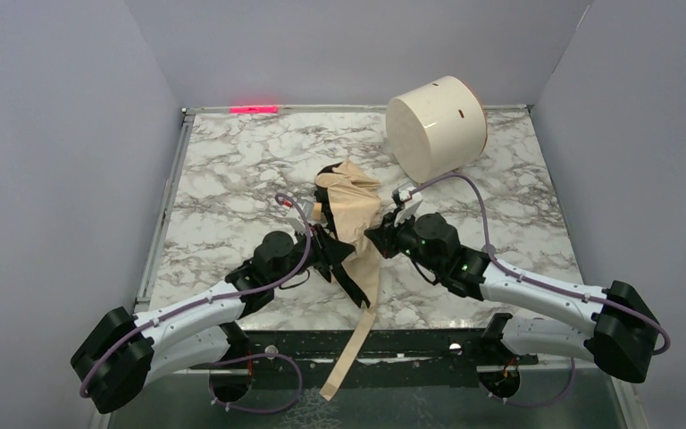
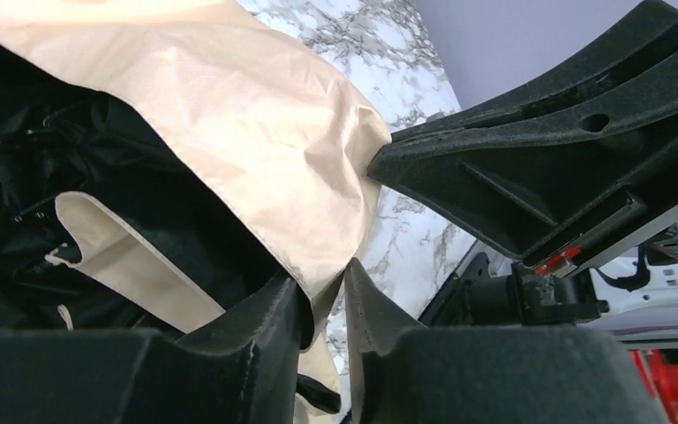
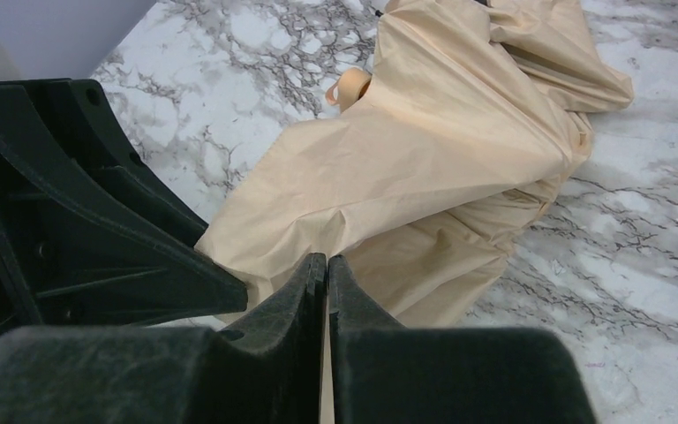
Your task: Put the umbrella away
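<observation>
- The left hand (image 2: 327, 287) stands with its jaws narrowed around an edge of tan cloth; I cannot tell whether it is truly clamped. If it catches only a single layer, the cloth may slide out or stretch over the black ribs when pulled.
- The umbrella (image 1: 353, 210) lies crumpled mid-counter (image 1: 232, 170) between both hands, its canopy loose and unrolled. Its long strap (image 1: 353, 349) trails off the near edge and could snag on the arm bases.
- The right hand (image 3: 327, 261) is closed, pinching a thin fold at the canopy's right side. If the two hands pull apart, the fabric could tear or slip free.
- The white drum (image 1: 436, 125) lies tipped at the far right, near the right arm's cable; a wide swing might knock it and set it rolling.
</observation>
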Available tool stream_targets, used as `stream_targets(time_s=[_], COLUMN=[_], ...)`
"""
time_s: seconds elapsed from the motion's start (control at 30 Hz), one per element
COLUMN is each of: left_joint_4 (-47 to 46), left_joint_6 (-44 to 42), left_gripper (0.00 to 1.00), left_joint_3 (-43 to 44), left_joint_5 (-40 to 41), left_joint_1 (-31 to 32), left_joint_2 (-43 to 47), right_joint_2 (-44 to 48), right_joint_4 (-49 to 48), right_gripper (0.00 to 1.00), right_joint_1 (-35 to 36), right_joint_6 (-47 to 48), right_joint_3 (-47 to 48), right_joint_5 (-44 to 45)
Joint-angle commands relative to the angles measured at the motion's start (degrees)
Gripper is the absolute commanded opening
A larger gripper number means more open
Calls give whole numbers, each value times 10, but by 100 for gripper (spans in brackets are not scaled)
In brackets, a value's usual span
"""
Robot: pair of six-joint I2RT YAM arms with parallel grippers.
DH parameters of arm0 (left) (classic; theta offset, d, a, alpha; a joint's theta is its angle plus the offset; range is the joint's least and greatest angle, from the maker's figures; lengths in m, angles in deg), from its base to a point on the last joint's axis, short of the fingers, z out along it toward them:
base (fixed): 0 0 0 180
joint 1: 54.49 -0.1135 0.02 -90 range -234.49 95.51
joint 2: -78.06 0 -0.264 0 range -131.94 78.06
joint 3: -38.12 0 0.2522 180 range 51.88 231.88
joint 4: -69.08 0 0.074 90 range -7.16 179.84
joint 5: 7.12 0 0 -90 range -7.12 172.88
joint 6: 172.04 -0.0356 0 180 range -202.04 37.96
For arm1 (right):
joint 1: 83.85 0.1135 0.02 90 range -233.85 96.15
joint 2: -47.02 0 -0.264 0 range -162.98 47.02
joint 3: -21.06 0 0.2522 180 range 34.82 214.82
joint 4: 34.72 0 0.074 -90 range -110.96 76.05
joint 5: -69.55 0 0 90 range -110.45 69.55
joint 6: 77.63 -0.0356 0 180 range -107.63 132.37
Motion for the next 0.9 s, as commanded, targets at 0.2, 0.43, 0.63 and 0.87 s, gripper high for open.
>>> stream_targets(time_s=[0.2,0.43,0.63,0.87], left_joint_4=[-37,-21,-15,-11], left_joint_6=[-32,-53,-73,-118], left_gripper=[0,0,0,0], left_joint_3=[40,66,69,34], left_joint_5=[-28,-129,-187,-227], left_joint_1=[2,2,2,11], left_joint_2=[-2,-14,-14,10], right_joint_2=[66,110,119,112], right_joint_4=[69,104,108,107], right_gripper=[34,38,38,38], right_joint_1=[1,0,1,1], right_joint_6=[-45,-44,-45,-44], right_joint_3=[-20,-30,-32,-27], right_joint_5=[92,145,163,160])
